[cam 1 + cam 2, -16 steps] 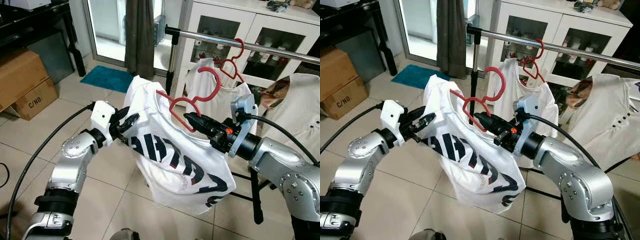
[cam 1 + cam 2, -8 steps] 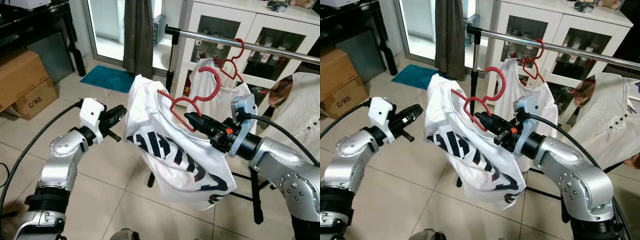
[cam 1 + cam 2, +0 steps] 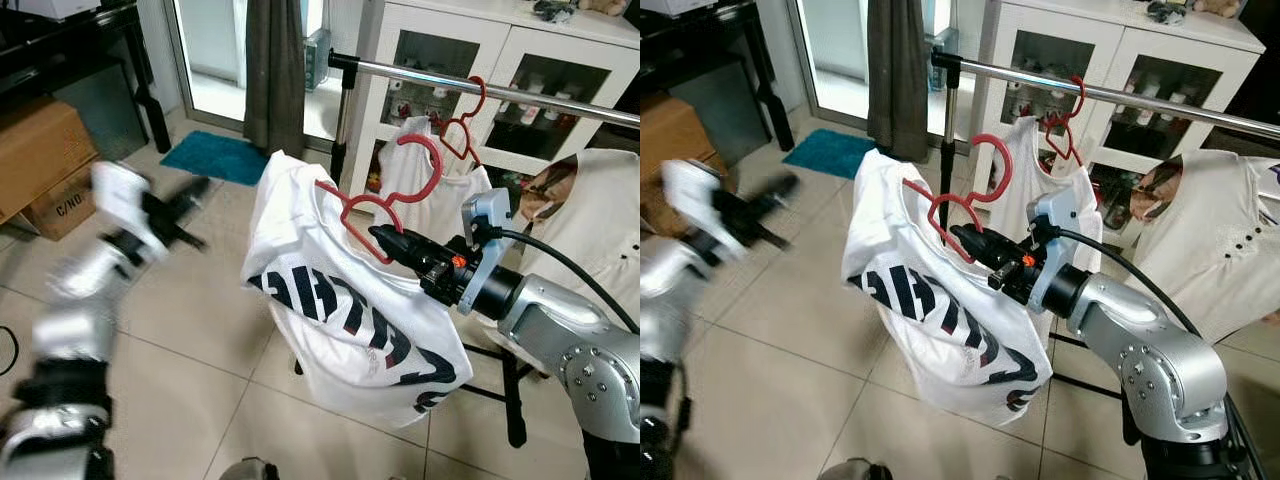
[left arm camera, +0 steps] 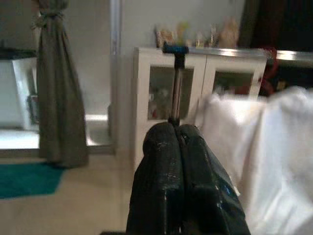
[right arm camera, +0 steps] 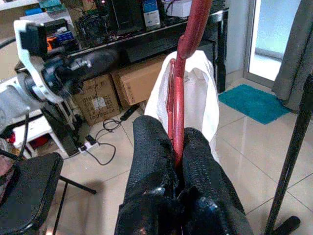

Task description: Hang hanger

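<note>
A red hanger (image 3: 437, 160) carries a white T-shirt (image 3: 330, 290) with dark lettering. My right gripper (image 3: 385, 240) is shut on the hanger's neck, just below the hook, and holds it in front of and below the metal clothes rail (image 3: 430, 78). In the right wrist view the fingers (image 5: 146, 147) clamp the red hanger (image 5: 188, 39). My left gripper (image 3: 185, 195) is blurred, well left of the shirt and clear of it. The left wrist view shows its fingertips (image 4: 166, 147) pressed together with nothing between them.
A second red hanger (image 3: 470, 120) with a white garment (image 3: 405, 170) hangs on the rail, and another white garment (image 3: 590, 220) hangs further right. The rail's post (image 3: 343, 130) stands behind the shirt. Behind are a white cabinet (image 3: 520, 50), cardboard boxes (image 3: 40, 150) at the left, and a teal mat (image 3: 215, 157).
My left gripper has let go of the shirt's edge and swung away to the left. The shirt now hangs loose from the hanger. The right arm has held still.
</note>
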### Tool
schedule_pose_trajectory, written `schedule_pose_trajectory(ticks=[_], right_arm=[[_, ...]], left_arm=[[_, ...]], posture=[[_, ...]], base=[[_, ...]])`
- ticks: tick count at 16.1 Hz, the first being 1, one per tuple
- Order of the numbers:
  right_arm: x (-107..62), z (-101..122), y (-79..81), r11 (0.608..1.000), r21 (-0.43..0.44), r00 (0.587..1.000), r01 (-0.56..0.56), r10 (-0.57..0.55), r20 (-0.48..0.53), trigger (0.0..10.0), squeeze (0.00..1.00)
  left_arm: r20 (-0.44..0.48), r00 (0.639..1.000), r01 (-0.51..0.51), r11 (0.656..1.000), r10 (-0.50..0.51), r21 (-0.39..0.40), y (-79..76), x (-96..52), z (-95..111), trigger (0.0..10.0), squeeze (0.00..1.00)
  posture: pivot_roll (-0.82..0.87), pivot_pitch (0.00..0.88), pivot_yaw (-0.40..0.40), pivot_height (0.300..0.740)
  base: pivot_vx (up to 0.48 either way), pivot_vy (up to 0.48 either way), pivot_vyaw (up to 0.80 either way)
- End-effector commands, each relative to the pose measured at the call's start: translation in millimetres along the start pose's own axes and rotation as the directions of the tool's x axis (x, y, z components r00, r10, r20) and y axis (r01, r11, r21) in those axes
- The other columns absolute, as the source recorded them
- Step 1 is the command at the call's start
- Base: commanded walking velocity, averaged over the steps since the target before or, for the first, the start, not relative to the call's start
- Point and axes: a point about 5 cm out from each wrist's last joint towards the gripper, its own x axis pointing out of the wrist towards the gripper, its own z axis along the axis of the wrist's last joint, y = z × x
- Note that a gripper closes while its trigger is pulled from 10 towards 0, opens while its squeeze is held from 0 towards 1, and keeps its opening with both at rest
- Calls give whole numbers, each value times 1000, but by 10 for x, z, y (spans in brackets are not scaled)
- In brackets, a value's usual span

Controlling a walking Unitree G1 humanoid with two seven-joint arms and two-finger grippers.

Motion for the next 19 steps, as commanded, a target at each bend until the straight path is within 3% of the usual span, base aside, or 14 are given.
schedule_pose_trajectory(ticks=[1,2,3,8,14,18,19], right_arm=[[-43,72,-32,1000,-16,999,15,-14,34,10000,0],[-36,77,-30,1000,-19,999,11,-11,34,10000,0],[-30,81,-24,1000,-22,999,6,-6,34,10000,0],[-22,123,43,998,-40,998,-46,48,27,10000,0],[-42,170,118,994,-64,996,-92,93,16,10000,0],[-50,192,148,991,-74,994,-109,110,11,10000,0],[-52,202,159,991,-77,993,-113,114,11,10000,0]], left_arm=[[-18,996,83,993,-85,-86,-64,-16,-40,10000,0],[-29,985,163,979,-167,-121,-104,-66,-55,10000,0],[-54,975,207,971,-215,-115,-112,-114,-78,10000,1000],[-171,921,333,935,-350,-123,-22,-210,-114,10000,1000],[-205,866,430,888,-456,-162,-112,-86,-162,10000,1000],[-247,860,432,895,-447,-113,-120,16,-237,10000,1000],[-276,856,432,898,-437,-81,-137,53,-276,10000,875]], posture=[[-81,0,-24,710],[-81,0,-26,710],[-81,0,-26,710],[-82,0,-35,710],[-103,0,-23,710],[-108,0,-22,710],[-111,0,-21,710]], base=[[0,0,0],[0,0,0],[0,0,0],[0,0,0],[0,0,0],[0,0,0],[0,0,0]])
